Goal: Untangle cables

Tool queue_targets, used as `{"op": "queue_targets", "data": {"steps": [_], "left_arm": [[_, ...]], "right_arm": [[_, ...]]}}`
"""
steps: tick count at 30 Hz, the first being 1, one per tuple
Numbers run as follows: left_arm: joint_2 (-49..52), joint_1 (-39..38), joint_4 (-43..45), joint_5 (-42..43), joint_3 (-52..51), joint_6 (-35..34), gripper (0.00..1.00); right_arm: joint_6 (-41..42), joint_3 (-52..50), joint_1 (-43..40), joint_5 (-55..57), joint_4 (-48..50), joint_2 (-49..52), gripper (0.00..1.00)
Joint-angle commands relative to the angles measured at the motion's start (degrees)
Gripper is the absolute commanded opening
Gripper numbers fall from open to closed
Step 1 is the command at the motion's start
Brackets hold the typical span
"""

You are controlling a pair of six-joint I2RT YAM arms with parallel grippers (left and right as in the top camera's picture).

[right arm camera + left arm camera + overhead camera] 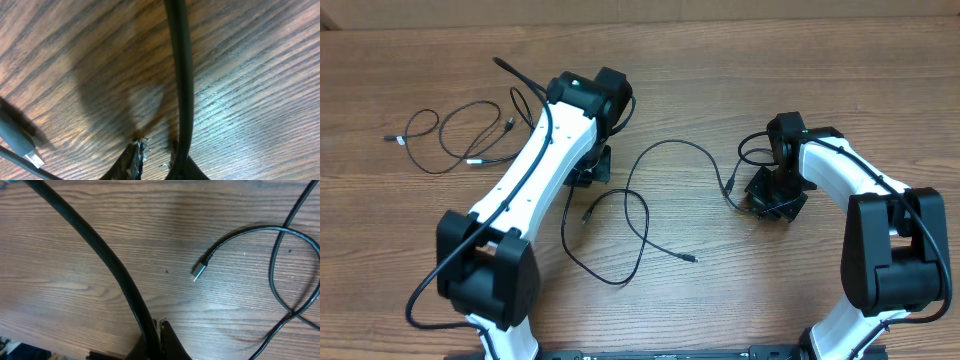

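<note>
Nearest, the mid cable lies in crossed loops on the counter btwn the arms. Further out, the right end effector has its jaws nearly together w/ a cable running past one finger, but can't tell if it's pinched. The left end effector is clamped tight on the held cable, prob. to draw strands apart. Farthest, at far left, the far cable sits looped, right by another cable's end.
</note>
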Motion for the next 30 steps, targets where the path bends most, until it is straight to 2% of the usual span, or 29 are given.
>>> {"op": "queue_targets", "data": {"steps": [1,5,7,9,15,19,20,23,25,30], "left_arm": [[2.4,0.3,-0.1,1.5,0.3,-0.7,0.04],[3.5,0.3,0.1,1.5,0.3,-0.8,0.07],[3.5,0.3,0.3,1.5,0.2,-0.8,0.13],[3.5,0.3,0.3,1.5,0.2,-0.8,0.23],[3.5,0.3,1.0,2.4,-0.1,-0.8,0.31],[3.5,0.3,3.0,8.7,-1.0,2.2,0.45],[3.5,0.3,3.9,11.5,-1.7,4.1,0.54],[3.5,0.3,5.9,15.0,-3.0,6.2,0.58],[3.5,0.2,7.0,16.9,-3.9,7.3,0.59],[3.5,-0.3,10.8,20.9,-7.6,8.7,0.58]], "right_arm": [[-0.7,-1.3,0.2,0.6,0.8,0.7,0.18],[-0.7,-2.7,0.2,1.0,1.9,0.7,0.20],[-0.7,-3.7,0.2,1.0,3.2,0.7,0.21],[-0.7,-4.7,0.2,1.0,4.4,0.7,0.22],[-0.7,-5.3,0.2,1.0,5.7,0.7,0.23],[-0.7,-5.3,0.2,1.0,5.7,0.7,0.24],[-0.7,-5.3,0.2,1.0,5.8,0.7,0.26],[-0.7,-5.3,0.2,1.0,5.9,0.7,0.32],[-0.7,-5.3,0.2,1.0,6.1,0.7,0.42],[-0.7,-5.3,0.2,1.0,6.4,0.7,0.53]]}}
